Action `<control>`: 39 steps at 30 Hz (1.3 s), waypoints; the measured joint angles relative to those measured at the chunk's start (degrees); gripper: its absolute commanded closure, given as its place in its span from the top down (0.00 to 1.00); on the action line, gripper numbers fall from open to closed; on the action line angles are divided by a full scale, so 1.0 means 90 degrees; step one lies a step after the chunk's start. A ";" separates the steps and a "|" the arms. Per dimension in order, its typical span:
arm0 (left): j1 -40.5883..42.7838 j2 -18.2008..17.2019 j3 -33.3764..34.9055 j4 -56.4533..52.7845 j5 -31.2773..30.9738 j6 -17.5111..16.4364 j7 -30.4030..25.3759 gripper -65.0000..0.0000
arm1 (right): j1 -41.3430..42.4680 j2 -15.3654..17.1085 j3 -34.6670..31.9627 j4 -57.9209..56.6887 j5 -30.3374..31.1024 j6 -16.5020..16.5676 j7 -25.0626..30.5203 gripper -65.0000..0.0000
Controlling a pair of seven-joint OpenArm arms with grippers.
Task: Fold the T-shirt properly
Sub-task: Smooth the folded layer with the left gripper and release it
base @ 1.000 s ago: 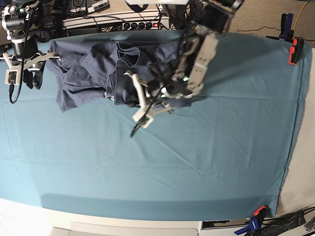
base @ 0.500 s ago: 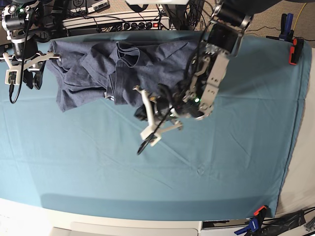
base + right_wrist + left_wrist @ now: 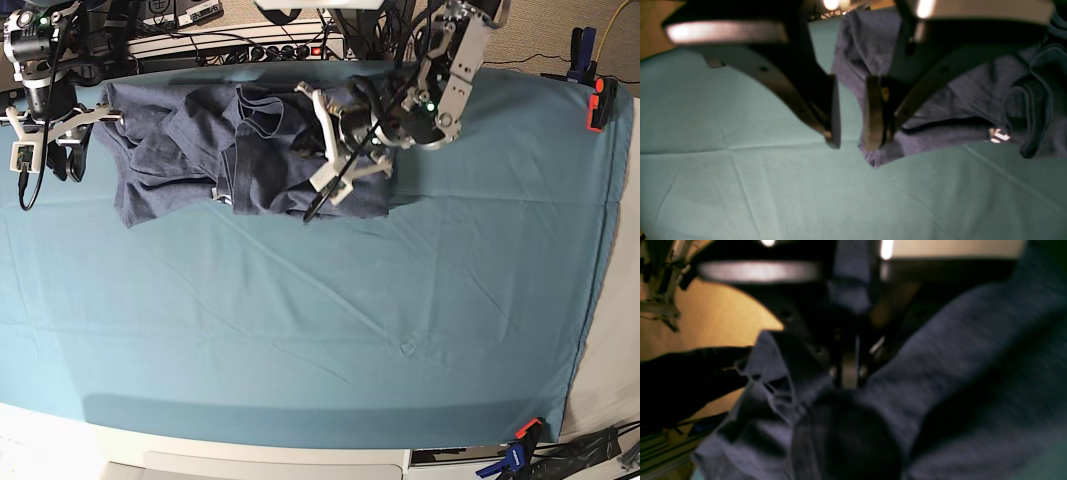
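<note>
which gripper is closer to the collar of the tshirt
Left. The left gripper is over the T-shirt just beside its collar; the right gripper sits off the shirt's far sleeve edge.

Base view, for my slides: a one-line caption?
Left gripper shut above the crumpled slate-blue T-shirt on teal tablecloth; right gripper hovers beside it.

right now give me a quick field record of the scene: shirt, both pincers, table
shirt: slate-blue T-shirt, bunched and creased at the table's far edge, not folded
left pincer: shut, shirt fabric bunched around it; whether it grips any is unclear
right pincer: open, empty, poised off the shirt's left edge
table: teal cloth, wrinkled, clamped at the corners
</note>
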 measured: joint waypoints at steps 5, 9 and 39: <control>0.0260 -0.0005 0.0068 0.0000 0.0012 0.0005 -0.0245 0.00 | 0.0000 0.0002 0.0000 0.0000 0.0000 0.0000 0.0010 0.20; 0.0328 0.0012 0.0605 0.0000 0.0102 0.0022 -0.0430 0.00 | 0.0136 0.0007 0.0000 0.0000 0.0005 0.0002 0.0046 0.20; 0.0187 -0.1734 -0.1188 0.1311 0.2057 0.0262 -0.0194 0.00 | 0.0202 0.0017 0.0000 -0.0085 -0.0185 -0.0274 0.0216 0.20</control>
